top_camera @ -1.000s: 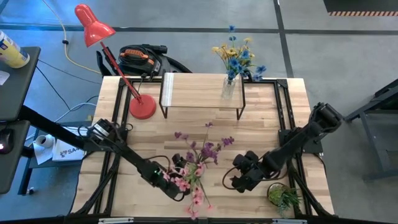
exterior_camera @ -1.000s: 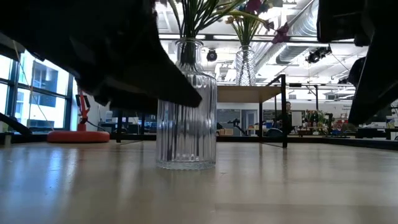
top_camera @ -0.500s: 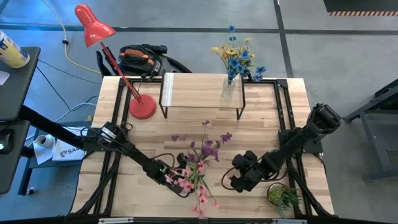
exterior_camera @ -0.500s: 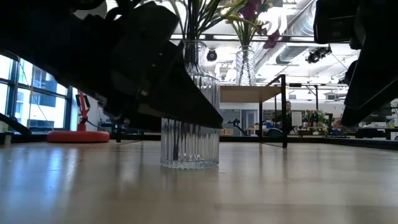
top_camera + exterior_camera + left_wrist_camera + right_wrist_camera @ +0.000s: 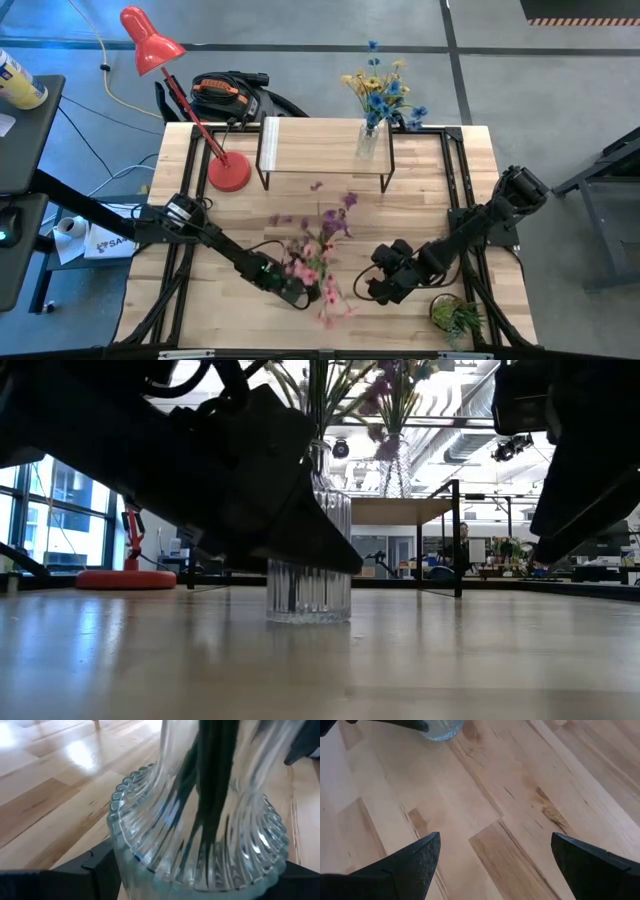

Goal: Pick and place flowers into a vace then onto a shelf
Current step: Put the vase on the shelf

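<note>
A ribbed clear glass vase [image 5: 308, 575] holds the pink flowers [image 5: 305, 268] and purple flowers [image 5: 335, 222]; their dark stems [image 5: 212, 785] show through the glass. It stands upright near the table's near edge. My left gripper [image 5: 297, 290] is shut on it low down. My right gripper [image 5: 383, 283] hovers open over bare wood to the vase's right. A second vase [image 5: 368, 140] with the blue and yellow flowers [image 5: 383, 88] stands on the shelf [image 5: 310, 148] at the far edge. My left gripper pinches the vase's wide ribbed lower body [image 5: 150, 850] between its two fingers [image 5: 102, 865], one on each side. It comes in low and roughly level from the table's left. The vase stays upright; whether its base rests on the table or hangs just above it, I cannot tell.
A red desk lamp [image 5: 228, 172] stands at the far left corner beside the shelf. A small green potted plant [image 5: 456, 318] sits at the near right corner, close to my right arm. Bare wood [image 5: 400, 215] lies between the held vase and the shelf.
My left gripper has moved toward the table's right and slightly toward the far edge, taking the vase with it. The blooms have swung toward the shelf. In the low view the vase has shifted right and looks smaller.
</note>
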Robot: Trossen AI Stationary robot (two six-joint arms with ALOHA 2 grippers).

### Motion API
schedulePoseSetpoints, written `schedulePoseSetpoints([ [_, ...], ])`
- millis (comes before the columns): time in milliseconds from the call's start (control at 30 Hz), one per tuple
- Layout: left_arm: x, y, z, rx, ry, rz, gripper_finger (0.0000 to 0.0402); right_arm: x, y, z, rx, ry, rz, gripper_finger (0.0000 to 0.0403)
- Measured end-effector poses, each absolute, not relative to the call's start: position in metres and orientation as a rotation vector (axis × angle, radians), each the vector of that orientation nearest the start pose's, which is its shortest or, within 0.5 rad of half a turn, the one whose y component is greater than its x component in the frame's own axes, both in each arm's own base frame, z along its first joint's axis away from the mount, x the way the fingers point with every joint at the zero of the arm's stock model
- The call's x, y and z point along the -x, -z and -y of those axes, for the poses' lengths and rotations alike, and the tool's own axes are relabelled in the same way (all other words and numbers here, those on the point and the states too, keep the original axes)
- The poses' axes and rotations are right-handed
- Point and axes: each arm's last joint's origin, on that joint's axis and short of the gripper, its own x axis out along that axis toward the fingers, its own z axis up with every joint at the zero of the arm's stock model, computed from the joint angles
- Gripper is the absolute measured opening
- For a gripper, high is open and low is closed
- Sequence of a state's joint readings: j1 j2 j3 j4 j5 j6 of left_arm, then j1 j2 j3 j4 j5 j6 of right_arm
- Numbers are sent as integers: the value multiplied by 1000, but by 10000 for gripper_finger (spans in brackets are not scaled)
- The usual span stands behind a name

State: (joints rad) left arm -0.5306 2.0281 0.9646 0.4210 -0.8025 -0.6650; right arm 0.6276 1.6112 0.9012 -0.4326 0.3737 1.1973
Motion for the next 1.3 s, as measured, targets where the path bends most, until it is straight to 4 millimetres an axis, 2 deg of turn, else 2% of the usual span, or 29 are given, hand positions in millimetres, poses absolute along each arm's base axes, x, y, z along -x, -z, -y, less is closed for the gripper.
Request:
schedulePoseSetpoints([
  [233,-335,-105,175,208,-414,-396,338,-245,-167,-164,-533,386,-960,369],
  [367,-334,-110,176,209,-408,-395,314,-243,-166,-163,-513,397,-963,369],
  [700,-323,-134,174,204,-437,-409,315,-243,-166,-162,-500,411,-959,369],
  [833,-314,-156,168,215,-469,-412,327,-243,-166,-162,-499,412,-957,369],
  [1000,-303,-189,159,223,-480,-389,313,-243,-166,-161,-492,421,-948,369],
  [1100,-294,-210,149,204,-538,-354,313,-243,-166,-161,-485,430,-933,369],
  [1300,-283,-248,114,180,-637,-301,319,-244,-167,-160,-481,444,-905,369],
])
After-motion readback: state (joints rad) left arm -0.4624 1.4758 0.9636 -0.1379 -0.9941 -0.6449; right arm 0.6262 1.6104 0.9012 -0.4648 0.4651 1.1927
